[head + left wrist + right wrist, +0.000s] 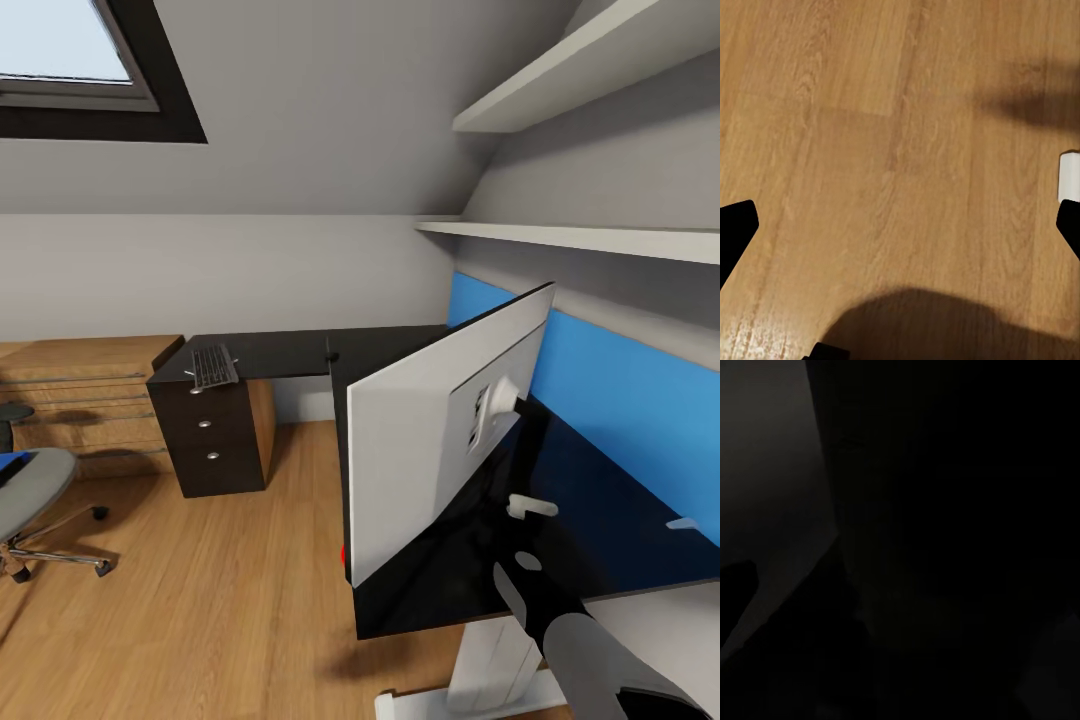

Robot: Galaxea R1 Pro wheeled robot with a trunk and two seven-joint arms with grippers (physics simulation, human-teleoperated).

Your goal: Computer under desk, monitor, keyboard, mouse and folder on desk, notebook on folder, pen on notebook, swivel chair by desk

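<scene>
R arm (pixel 560 620) low by desk (pixel 400 590) | jaws: L spread, R can't tell | risk: monitor (pixel 430 440) tilted at edge; nudge may tip it off

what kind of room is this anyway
Most likely a home office corner in an attic room, possibly a bedroom. An L-shaped black desk carries a monitor and a keyboard, a grey swivel chair stands on the wood floor, and a skylight sits in the sloped ceiling.
</scene>
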